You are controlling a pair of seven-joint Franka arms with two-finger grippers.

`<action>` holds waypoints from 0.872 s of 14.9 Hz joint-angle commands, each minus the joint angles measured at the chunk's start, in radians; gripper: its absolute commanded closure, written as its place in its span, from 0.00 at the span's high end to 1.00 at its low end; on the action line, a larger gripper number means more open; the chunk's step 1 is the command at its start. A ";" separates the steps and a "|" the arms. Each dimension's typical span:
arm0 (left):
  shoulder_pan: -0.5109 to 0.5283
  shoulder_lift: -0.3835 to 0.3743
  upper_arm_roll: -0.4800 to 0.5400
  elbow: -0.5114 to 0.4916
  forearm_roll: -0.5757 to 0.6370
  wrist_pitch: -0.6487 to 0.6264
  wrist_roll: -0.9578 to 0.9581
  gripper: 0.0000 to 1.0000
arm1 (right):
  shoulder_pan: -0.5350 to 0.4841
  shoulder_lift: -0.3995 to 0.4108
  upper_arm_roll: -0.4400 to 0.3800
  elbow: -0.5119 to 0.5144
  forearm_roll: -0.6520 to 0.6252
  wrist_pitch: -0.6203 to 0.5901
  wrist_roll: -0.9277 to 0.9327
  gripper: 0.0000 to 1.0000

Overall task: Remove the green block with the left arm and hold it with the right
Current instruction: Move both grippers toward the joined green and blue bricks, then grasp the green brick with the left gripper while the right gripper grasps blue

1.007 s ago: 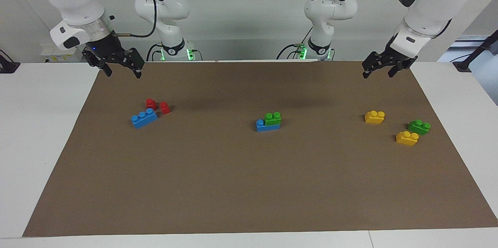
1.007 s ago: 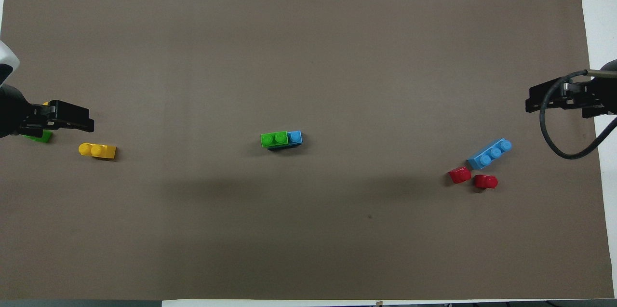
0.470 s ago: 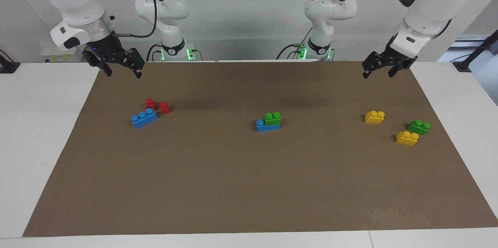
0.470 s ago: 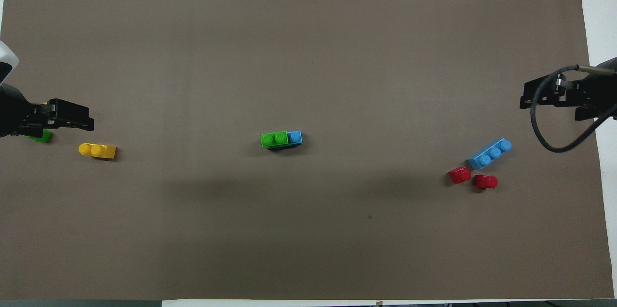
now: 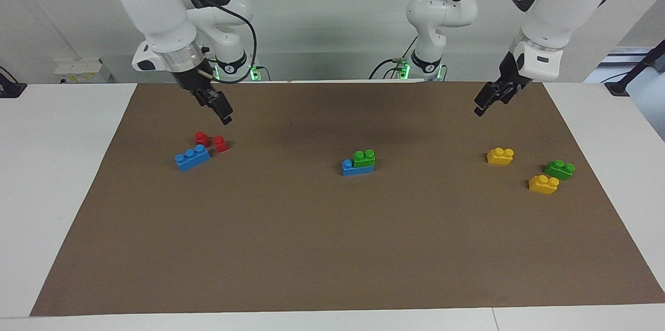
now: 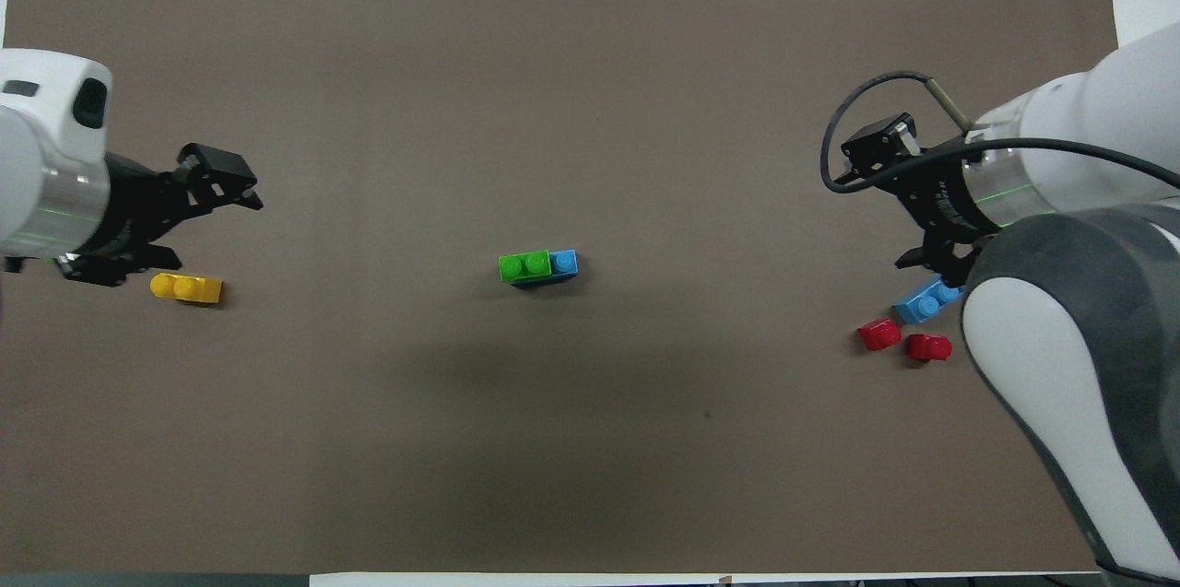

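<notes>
Bright green, hard plastic and surely light, the small two-stud green block [image 5: 364, 158] sits pressed onto a blue three-stud brick [image 5: 356, 167] mid-mat, so I'd pinch its flat sides with my left gripper [image 5: 482, 105], my right gripper [image 5: 224, 113] bracing blue; both grippers' fingers are fully open, both well apart from it.

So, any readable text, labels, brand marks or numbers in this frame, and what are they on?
None can be read.
Green block, blue brick under it, the other bricks, brown mat: no lettering or numbers.
Right gripper and left gripper: no legible marks.
Arm housings: no legible brand mark.
Box by the wall: any marking too small to read.
</notes>
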 commanded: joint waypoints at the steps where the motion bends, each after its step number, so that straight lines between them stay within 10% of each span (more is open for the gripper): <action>1: -0.099 -0.098 0.009 -0.165 -0.011 0.093 -0.323 1.00 | 0.021 0.045 -0.003 -0.073 0.111 0.126 0.187 1.00; 13: -0.380 0.094 0.011 -0.243 0.017 0.389 -1.261 1.00 | 0.240 0.228 -0.003 -0.241 0.421 0.623 0.343 1.00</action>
